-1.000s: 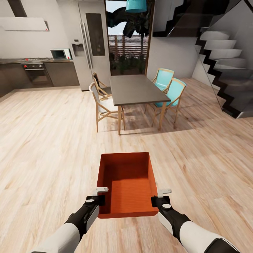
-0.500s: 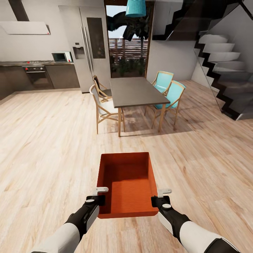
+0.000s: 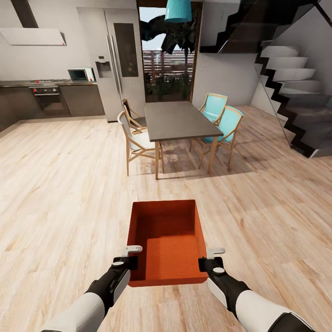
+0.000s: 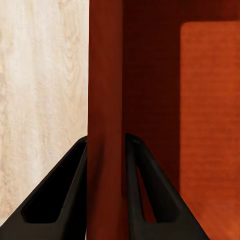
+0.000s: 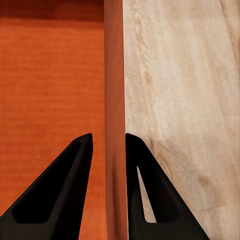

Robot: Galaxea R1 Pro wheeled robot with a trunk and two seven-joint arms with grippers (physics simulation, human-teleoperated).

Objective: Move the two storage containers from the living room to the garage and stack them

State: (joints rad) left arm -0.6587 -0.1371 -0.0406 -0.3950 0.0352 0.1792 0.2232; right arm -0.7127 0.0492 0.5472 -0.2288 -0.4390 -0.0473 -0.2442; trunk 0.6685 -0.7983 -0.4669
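Note:
One orange-red storage container [image 3: 166,242], open-topped and with nothing in it, hangs level over the light wood-plank floor [image 3: 60,193] close in front of me. My left gripper [image 3: 131,262] is shut on its left wall near the near corner. The left wrist view has that wall [image 4: 106,90] pinched between the left gripper [image 4: 106,142] fingers. My right gripper [image 3: 205,263] is shut on the right wall, and the right wrist view has this wall [image 5: 114,75] clamped in the right gripper [image 5: 109,137]. The second container and the garage are out of view.
A grey dining table [image 3: 177,119] stands ahead, with a white chair [image 3: 133,138] on its left and teal chairs [image 3: 226,122] on its right. A staircase [image 3: 295,83] rises at the right. A fridge [image 3: 113,60] and a kitchen counter [image 3: 46,94] line the far left wall.
The whole picture shifted slightly a second ago, so the camera moved a little; it has held still since. The container and both grippers kept their places in the view.

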